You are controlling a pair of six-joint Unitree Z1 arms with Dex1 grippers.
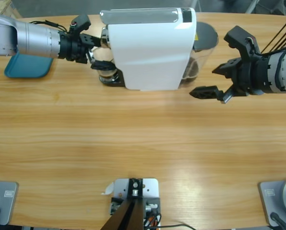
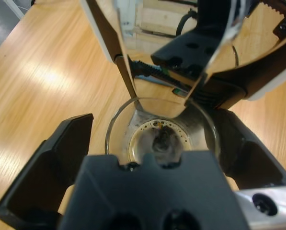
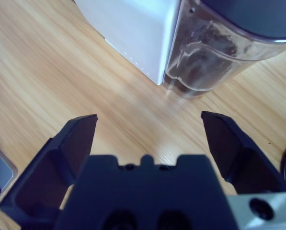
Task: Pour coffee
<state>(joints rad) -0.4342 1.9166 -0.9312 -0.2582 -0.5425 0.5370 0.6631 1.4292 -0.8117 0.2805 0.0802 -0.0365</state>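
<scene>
We see the left gripper (image 2: 154,139) spread around the upright glass (image 2: 163,139) of coffee (image 2: 159,141) under the machine (image 1: 150,48), while the right gripper (image 1: 218,81) hangs open well apart.

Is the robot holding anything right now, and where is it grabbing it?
The left gripper has its jaws around the sides of a small glass under the white coffee machine, but whether they squeeze it cannot be told. The right gripper holds nothing.

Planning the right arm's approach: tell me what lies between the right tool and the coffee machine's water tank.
Only bare wooden table lies between the right tool and the water tank, seen in the right wrist view.
</scene>
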